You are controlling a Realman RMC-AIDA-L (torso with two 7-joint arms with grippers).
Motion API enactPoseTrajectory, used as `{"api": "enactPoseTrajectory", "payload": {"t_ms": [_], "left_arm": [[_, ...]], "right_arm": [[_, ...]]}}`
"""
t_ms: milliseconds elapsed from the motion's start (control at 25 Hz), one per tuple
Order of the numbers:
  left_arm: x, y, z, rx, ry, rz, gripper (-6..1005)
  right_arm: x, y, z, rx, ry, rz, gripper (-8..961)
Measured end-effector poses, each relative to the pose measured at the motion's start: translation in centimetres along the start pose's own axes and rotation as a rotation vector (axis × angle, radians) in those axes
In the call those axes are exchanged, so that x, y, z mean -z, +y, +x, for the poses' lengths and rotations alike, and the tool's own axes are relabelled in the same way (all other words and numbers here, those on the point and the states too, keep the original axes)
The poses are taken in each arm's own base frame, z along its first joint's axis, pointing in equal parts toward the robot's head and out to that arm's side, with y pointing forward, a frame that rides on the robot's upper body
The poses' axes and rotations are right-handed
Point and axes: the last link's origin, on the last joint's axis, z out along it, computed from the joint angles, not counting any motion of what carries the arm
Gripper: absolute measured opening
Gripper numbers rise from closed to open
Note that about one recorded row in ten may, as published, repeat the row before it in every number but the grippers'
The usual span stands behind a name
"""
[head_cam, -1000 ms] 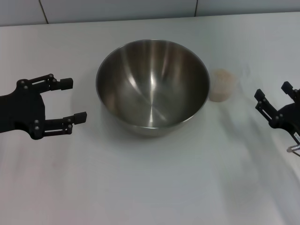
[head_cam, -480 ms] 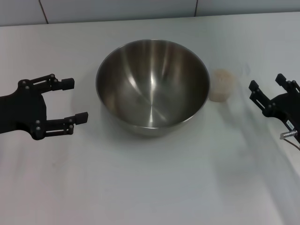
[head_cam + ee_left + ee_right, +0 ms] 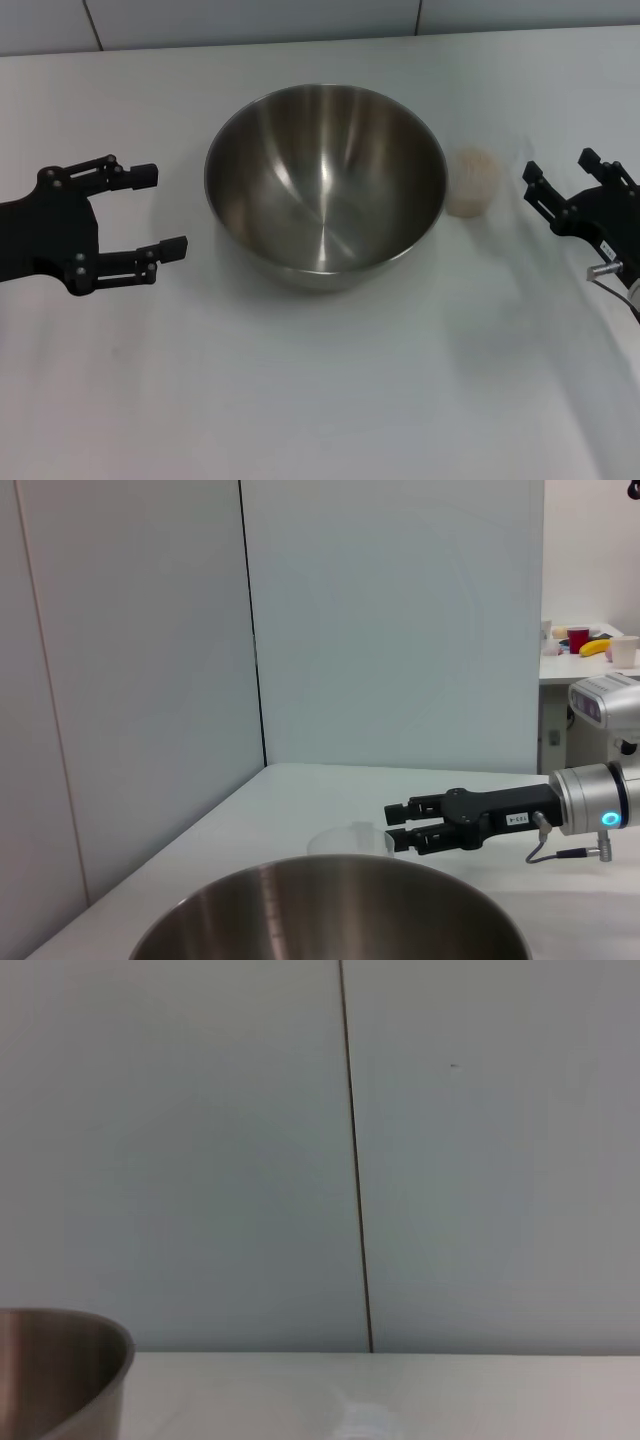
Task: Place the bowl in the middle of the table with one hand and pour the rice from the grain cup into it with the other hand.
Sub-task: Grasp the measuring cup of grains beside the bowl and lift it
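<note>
- I am bringing the right pincer (image 3: 558, 176) in from the right edge of the counter (image 3: 320, 400); it is now closer to the grain cup (image 3: 474, 181) than a second ago, its two prongs spread wide and pointed toward the cup, not yet touching it.
- The grain cup is standing upright just beside the bowl (image 3: 326, 180), on the bowl's right, with the pale rice (image 3: 476, 165) showing inside it.
- The bowl is sitting upright near the middle of the counter, unmoved over the last second and holding no rice, so I judge the placing done and the pour not begun.
- I am keeping the left pincer (image 3: 165, 210) where it was, on the bowl's left, prongs wide apart and holding nothing, clear of the bowl's rim.
- The approach tells me the cup grasp is the step in hand.
- The left wrist view is showing what the head view cannot: the right pincer (image 3: 392, 824) side-on, low over the counter and level with the faint clear cup (image 3: 345, 840), beyond the bowl's rim (image 3: 330, 862).
- The right wrist view is catching only a slice of the bowl (image 3: 60, 1360) and a faint glint of the cup (image 3: 365, 1422), with none of its own prongs.
</note>
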Motion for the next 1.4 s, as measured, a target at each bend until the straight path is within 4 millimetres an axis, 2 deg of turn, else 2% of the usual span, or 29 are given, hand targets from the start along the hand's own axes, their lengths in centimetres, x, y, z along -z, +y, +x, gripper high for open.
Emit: {"api": "enactPoseTrajectory", "payload": {"t_ms": [480, 800, 1400], "left_arm": [[-0.2, -0.2, 0.3, -0.009, 0.006, -0.002, 822], [-0.4, -0.3, 0.5, -0.017, 0.007, -0.007, 822], [-0.7, -0.5, 0.9, -0.032, 0.012, -0.014, 822]], "right_arm": [[-0.5, 0.0, -0.2, 0.005, 0.005, -0.005, 760], [-1.6, 0.0, -0.1, 0.016, 0.046, -0.007, 761], [-2.0, -0.3, -0.4, 0.015, 0.038, 0.01, 760]]}}
